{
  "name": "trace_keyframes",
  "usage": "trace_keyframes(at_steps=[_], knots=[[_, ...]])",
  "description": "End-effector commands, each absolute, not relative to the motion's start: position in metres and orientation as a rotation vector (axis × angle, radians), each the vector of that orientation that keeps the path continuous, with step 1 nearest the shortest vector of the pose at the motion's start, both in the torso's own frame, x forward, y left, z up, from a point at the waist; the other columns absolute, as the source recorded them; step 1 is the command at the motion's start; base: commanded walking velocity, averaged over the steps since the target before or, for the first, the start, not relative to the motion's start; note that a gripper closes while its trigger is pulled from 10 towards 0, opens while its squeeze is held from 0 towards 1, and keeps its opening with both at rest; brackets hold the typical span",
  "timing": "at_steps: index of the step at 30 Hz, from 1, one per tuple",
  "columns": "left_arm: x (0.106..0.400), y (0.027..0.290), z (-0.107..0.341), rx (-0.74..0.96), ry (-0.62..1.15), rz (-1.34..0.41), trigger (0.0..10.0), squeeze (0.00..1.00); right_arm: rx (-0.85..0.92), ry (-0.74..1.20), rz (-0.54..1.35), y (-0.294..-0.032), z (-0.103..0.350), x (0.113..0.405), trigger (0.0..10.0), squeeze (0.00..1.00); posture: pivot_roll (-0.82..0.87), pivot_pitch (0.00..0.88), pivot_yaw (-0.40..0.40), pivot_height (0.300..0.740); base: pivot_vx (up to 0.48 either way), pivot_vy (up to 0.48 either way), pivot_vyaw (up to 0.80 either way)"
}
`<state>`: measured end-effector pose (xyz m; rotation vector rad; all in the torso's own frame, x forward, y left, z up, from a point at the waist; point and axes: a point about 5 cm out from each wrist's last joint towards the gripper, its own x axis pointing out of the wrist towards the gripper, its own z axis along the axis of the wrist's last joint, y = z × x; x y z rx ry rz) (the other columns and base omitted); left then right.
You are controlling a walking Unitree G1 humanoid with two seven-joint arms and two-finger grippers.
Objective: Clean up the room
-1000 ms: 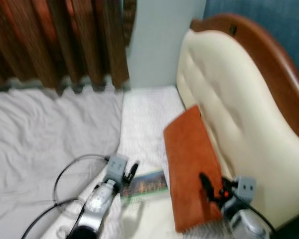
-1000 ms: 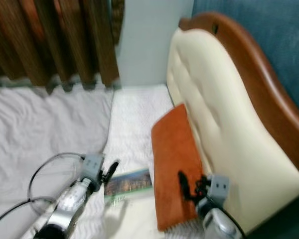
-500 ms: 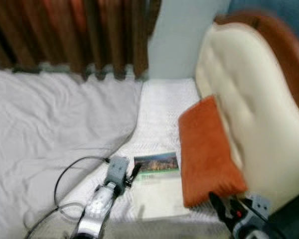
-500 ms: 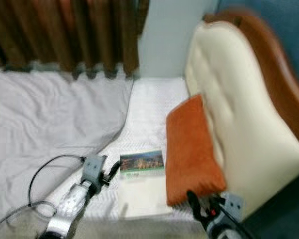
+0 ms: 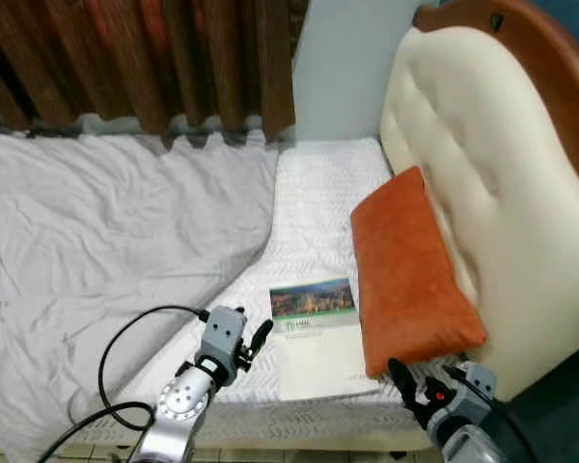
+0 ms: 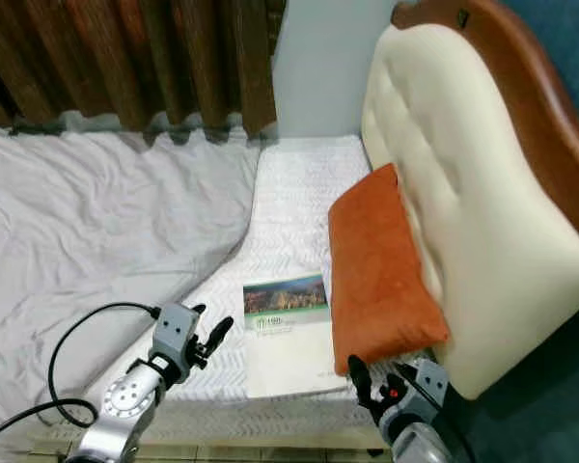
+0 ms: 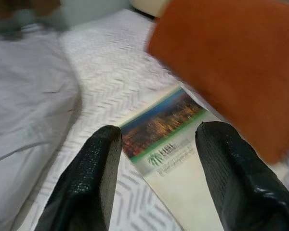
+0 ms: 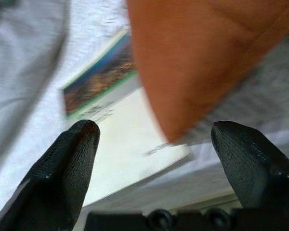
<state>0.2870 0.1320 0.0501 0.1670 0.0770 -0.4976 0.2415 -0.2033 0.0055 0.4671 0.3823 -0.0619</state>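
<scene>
Bed point(image 5: 309, 207): white mattress, rumpled grey sheet point(image 5: 106, 231) on its far-left side | booklet point(image 5: 318, 333) flat on the bed, touching the orange pillow point(image 5: 410, 275) that leans on the cream headboard point(image 5: 482, 164) | brown curtains point(image 5: 145, 58) behind | your left pincer point(image 7: 156, 159) spread just left of the booklet, right pincer point(image 8: 159, 149) spread near the pillow's corner.

1. Pillow point(image 5: 410, 265): plain burnt orange.
2. Booklet point(image 5: 318, 333): white, with a photo band edged green at its far end.
3. Mattress cover point(image 5: 318, 207): white chevron weave.
4. Sheet point(image 5: 106, 241), left: pale grey.
5. Headboard point(image 5: 482, 174), right: cream, brown wooden rim.
6. Curtain point(image 5: 145, 58), far left: brown stripes.
</scene>
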Motion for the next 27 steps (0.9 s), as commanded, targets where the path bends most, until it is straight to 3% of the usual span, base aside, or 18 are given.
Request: trace_keyframes(at_steps=[1, 5, 9, 16, 27], knots=[[0.282, 0.136, 0.05, 0.172, 0.088, -0.545, 10.0, 0.0, 0.385, 0.384, -0.105, -0.209, 0.002, 0.242, 10.0, 0.0, 0.01, 0.256, 0.026, 0.74, 0.0, 0.0, 0.0], [0.275, 0.145, 0.07, 0.266, 0.016, -0.631, 10.0, 0.0, 0.18, 0.324, -0.172, -0.216, 0.01, 0.247, 10.0, 0.0, 0.07, 0.443, 0.08, 0.74, 0.0, 0.0, 0.0], [0.275, 0.149, 0.083, 0.306, -0.005, -0.656, 10.0, 0.0, 0.148, 0.264, -0.201, -0.212, 0.019, 0.254, 10.0, 0.0, 0.1, 0.501, 0.106, 0.74, 0.0, 0.0, 0.0], [0.259, 0.154, 0.098, 0.278, -0.002, -0.65, 10.0, 0.0, 0.197, 0.096, -0.188, -0.186, 0.042, 0.27, 10.0, 0.0, 0.12, 0.498, 0.129, 0.74, 0.0, 0.0, 0.0], [0.232, 0.137, 0.086, 0.22, 0.066, -0.685, 10.0, 0.0, 0.455, 0.09, -0.248, -0.168, 0.044, 0.294, 10.0, 0.0, 0.13, 0.493, 0.115, 0.74, 0.0, 0.0, 0.0]])
